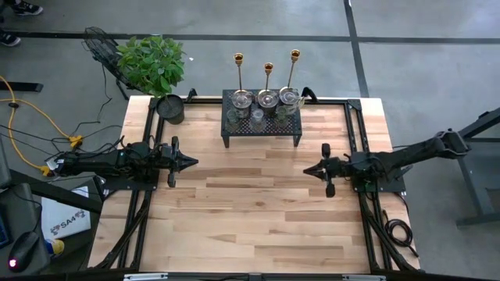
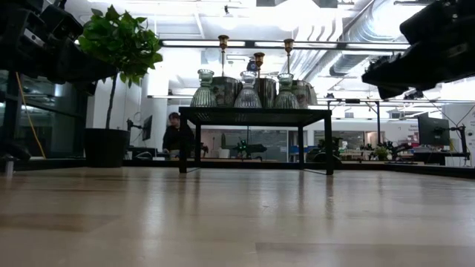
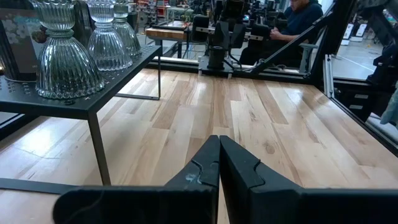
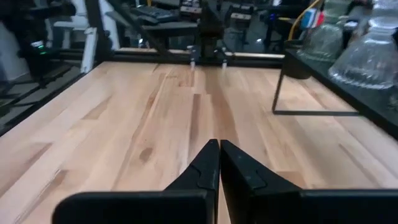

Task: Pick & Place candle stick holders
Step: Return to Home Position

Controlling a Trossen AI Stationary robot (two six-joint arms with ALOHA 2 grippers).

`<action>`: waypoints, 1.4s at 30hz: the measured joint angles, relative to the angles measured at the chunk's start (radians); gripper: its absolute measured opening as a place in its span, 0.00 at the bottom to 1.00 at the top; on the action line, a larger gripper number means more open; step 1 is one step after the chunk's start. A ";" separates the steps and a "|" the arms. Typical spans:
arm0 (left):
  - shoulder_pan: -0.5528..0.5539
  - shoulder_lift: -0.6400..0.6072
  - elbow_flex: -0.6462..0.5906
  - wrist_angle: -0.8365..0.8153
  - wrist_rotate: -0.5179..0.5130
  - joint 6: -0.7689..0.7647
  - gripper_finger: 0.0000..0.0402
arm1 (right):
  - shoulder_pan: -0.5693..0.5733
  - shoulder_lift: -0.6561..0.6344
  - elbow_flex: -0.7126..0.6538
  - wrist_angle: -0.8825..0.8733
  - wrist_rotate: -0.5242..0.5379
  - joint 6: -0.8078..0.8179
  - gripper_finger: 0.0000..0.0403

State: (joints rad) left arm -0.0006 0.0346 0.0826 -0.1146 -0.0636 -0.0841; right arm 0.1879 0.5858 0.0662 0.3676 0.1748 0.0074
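Note:
Three slim gold candlesticks [image 1: 268, 74] stand at the back of a black mesh rack [image 1: 262, 117] at the table's far middle. Several squat silvery and ribbed glass cups [image 1: 267, 99] stand on the rack in front of them; the glass ones show in the left wrist view [image 3: 65, 59] and the low view [image 2: 248, 90]. My left gripper [image 1: 193, 162] is shut and empty at mid-left, above the table. My right gripper [image 1: 306, 170] is shut and empty at mid-right, facing it.
A round black pot [image 1: 169, 108] with a green plant [image 1: 152, 62] stands at the table's far left corner, beside the rack. Bare wood [image 1: 250, 211] lies between the grippers and toward the near edge. A person [image 2: 177, 135] sits in the room beyond the table.

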 joint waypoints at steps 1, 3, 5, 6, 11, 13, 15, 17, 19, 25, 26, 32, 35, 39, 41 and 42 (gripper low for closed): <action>0.000 0.000 0.000 0.000 0.000 0.000 0.00 | 0.000 -0.030 0.000 -0.035 -0.014 0.001 0.01; 0.000 0.000 0.000 0.000 0.000 0.000 0.00 | 0.000 -0.075 0.000 -0.084 -0.042 0.019 0.01; 0.000 0.000 0.000 0.000 0.000 0.000 0.00 | 0.000 -0.102 0.000 -0.102 -0.074 0.029 0.01; 0.000 0.000 0.000 0.000 0.000 0.000 0.00 | 0.000 -0.108 0.000 -0.102 -0.089 0.024 0.01; 0.000 0.000 0.000 0.000 0.000 0.000 0.00 | -0.001 -0.106 0.000 -0.089 -0.157 -0.038 0.01; 0.000 0.000 0.000 0.000 0.000 0.000 0.00 | -0.001 -0.106 0.000 -0.087 -0.174 -0.074 0.01; 0.000 0.000 0.000 0.000 0.000 0.000 0.00 | -0.001 -0.106 0.000 -0.086 -0.178 -0.090 0.01; 0.000 0.000 0.000 0.000 0.000 0.000 0.00 | -0.001 -0.106 0.000 -0.086 -0.184 -0.102 0.01; 0.000 0.000 0.000 0.000 0.000 0.000 0.00 | -0.001 -0.107 -0.005 -0.085 -0.209 -0.109 0.01; 0.000 0.000 0.000 0.000 0.000 0.000 0.00 | -0.024 -0.148 -0.057 -0.073 -0.202 -0.073 0.01; 0.000 0.000 0.000 0.000 0.000 0.000 0.00 | -0.028 -0.157 -0.057 -0.078 -0.202 -0.068 0.01; 0.000 0.000 0.000 0.000 0.000 0.000 0.00 | -0.051 -0.197 -0.057 -0.141 -0.201 -0.091 0.01; 0.000 0.000 0.000 0.000 0.000 0.000 0.00 | -0.068 -0.218 -0.057 -0.224 -0.211 -0.072 0.01; 0.000 0.000 0.000 0.000 0.000 0.000 0.00 | -0.072 -0.246 -0.058 -0.277 -0.228 -0.055 0.01; 0.000 0.000 0.000 0.000 0.000 0.000 0.00 | -0.071 -0.260 -0.058 -0.299 -0.226 -0.053 0.01; 0.000 0.000 0.000 0.000 0.000 0.000 0.00 | -0.071 -0.269 -0.058 -0.309 -0.223 -0.053 0.01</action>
State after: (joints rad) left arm -0.0006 0.0348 0.0826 -0.1146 -0.0638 -0.0840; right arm 0.1165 0.3173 0.0086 0.0583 -0.0486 -0.0454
